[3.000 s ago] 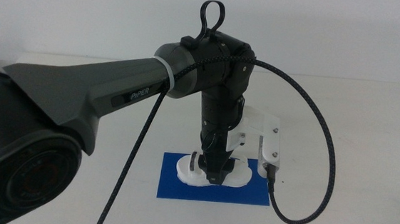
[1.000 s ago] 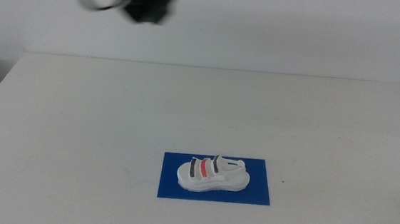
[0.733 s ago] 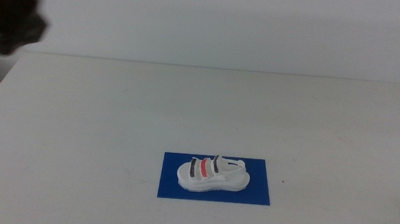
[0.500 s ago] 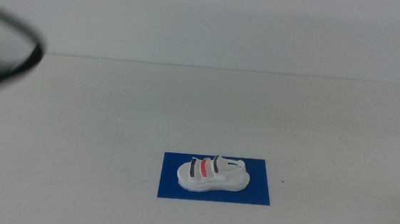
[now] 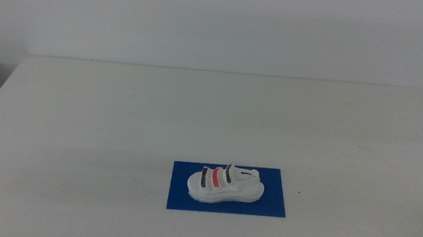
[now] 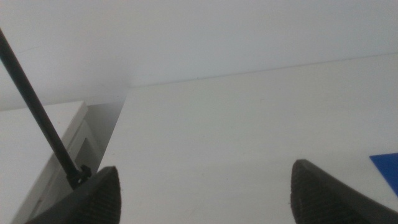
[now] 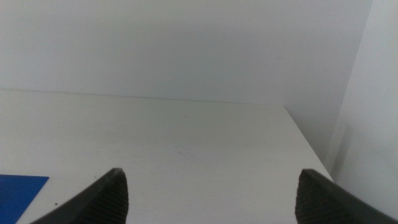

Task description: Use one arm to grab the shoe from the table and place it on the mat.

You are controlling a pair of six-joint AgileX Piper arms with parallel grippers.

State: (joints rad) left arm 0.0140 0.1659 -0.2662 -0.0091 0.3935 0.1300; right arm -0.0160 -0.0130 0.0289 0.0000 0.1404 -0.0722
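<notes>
So from where I'm sitting, the placing step looks done. The small white sandal-style shoe with two black straps and one red strap [image 5: 224, 184] sits flat on the thin dark blue rectangular mat [image 5: 179, 198], low and a bit right of centre in the middle view, and it lies fully inside the mat's edges as far as I can tell. Nothing is touching it.

Neither arm is over the plain white tabletop [image 5: 211, 118] in the middle view; there's only a dark sliver at the lower left corner, and I can't tell what it is. The left gripper [image 6: 205, 186] has its dark jaws spread wide with nothing between them, looking across bare table, with a scrap of blue mat [image 6: 387, 169] at the right edge of its wrist picture. The right gripper [image 7: 211, 193] is also gaping and empty, with a corner of the mat [image 7: 18, 190] at the lower left of its picture.

My read: the left arm is still moving back to its rest place. The next move calls for basically nothing beyond finishing that and keeping both arms clear of the shoe.
</notes>
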